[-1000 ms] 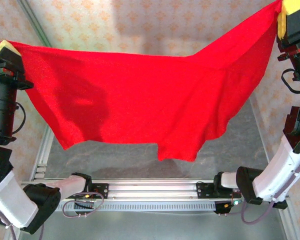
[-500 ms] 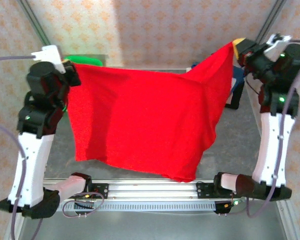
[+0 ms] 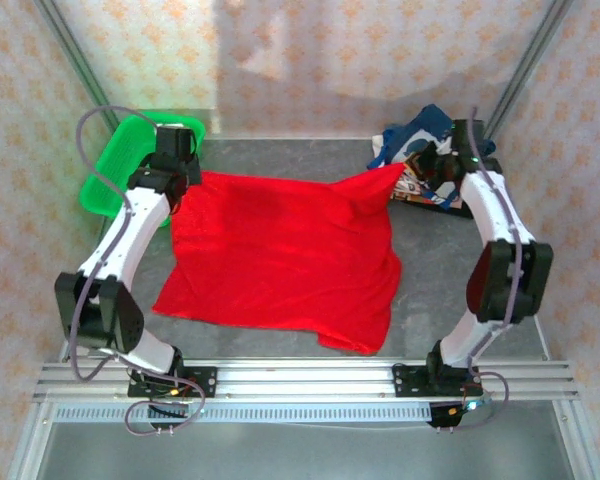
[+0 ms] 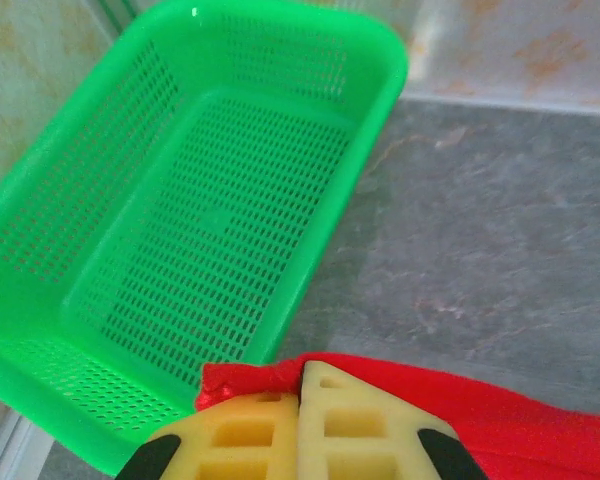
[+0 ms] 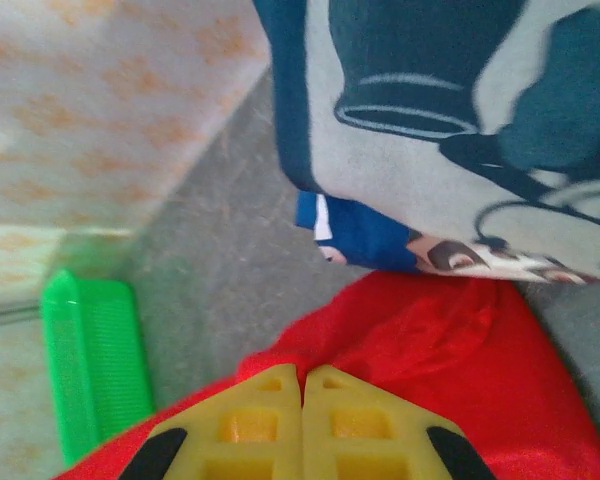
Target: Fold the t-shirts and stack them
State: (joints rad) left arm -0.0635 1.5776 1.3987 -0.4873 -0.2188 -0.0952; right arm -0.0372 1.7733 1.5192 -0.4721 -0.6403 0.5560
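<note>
Laying the red t-shirt (image 3: 280, 265) out flat before any fold looks to be the step in hand, and it seems nearly done. At the left, the left hand (image 3: 183, 172) is clamped on the shirt's far left corner, its yellow pads (image 4: 240, 435) pressed together with red cloth bunched at them, just beside the green basket (image 3: 102, 180). That corner wants setting down clear of the basket's rim. The shirt hangs spread over the middle of the surface (image 3: 450, 290), near hem toward the arm bases, with a ridge running to its far right corner. There the right hand (image 3: 412, 170) is likewise closed on the cloth, and the corner is held well up, just beside the navy t-shirt (image 3: 432, 122) heaped at the back right. I judge both hands should draw gently apart to take out the ridge, lower the corners fully and only then let go, the right one keeping off the navy heap. A second ago the shirt hung stretched high between the raised hands, and half a second ago it hung lower like a curtain. Now it is lower still, its far edge held well above the surface, and both arms reach forward and down.
</note>
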